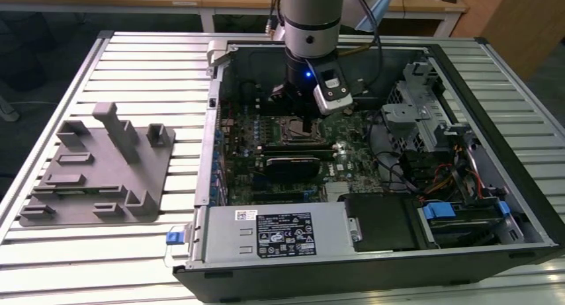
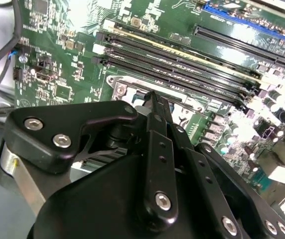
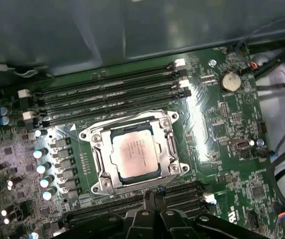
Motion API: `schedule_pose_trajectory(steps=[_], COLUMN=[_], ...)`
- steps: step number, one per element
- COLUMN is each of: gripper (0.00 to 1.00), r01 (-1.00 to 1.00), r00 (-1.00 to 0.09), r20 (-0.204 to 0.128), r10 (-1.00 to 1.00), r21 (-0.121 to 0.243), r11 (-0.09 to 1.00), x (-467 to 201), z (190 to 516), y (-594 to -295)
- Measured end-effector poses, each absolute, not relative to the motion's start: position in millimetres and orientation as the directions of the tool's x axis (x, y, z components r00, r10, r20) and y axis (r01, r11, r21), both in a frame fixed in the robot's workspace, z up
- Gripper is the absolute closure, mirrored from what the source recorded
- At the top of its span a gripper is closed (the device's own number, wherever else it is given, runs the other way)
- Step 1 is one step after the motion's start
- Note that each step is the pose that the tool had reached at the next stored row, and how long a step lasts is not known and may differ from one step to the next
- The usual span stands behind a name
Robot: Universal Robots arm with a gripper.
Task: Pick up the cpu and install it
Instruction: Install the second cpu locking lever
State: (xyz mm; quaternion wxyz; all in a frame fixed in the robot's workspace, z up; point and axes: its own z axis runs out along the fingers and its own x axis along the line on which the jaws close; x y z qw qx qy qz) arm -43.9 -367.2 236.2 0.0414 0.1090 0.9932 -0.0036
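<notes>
In the exterior view, the gripper [image 1: 300, 113] is hanging inside the open computer case [image 1: 494, 73], low over the motherboard [image 1: 353, 143] and just above the socket [image 1: 296, 128], toward the far side of the board.

In the first wrist view, the cpu [image 3: 134, 152] is already lying flat in the socket [image 3: 97, 172], its silver top showing and its edges sitting square to the frame. The fingertips [image 3: 152, 199] are hovering just beside the socket's edge, next to the memory slots [image 3: 107, 94], pressed together and holding nothing.

In the second wrist view, the gripper [image 2: 152, 107] is covering most of the socket [image 2: 120, 89].
</notes>
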Motion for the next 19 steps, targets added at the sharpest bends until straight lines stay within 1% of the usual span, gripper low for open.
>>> schedule_pose_trajectory(steps=[4, 11, 19], gripper=[0.89, 0.89, 0.89], r01=[0.214, 0.187, 0.186], r00=[-0.973, -0.982, -0.982], r20=[-0.082, -0.026, -0.026], r10=[0.214, 0.186, 0.185], r21=[0.002, -0.010, -0.010], r11=[0.977, 0.982, 0.983], x=[-43.9, -43.9, -43.9], z=[236.1, 233.5, 233.4], y=[-367.3, -367.4, -370.6])
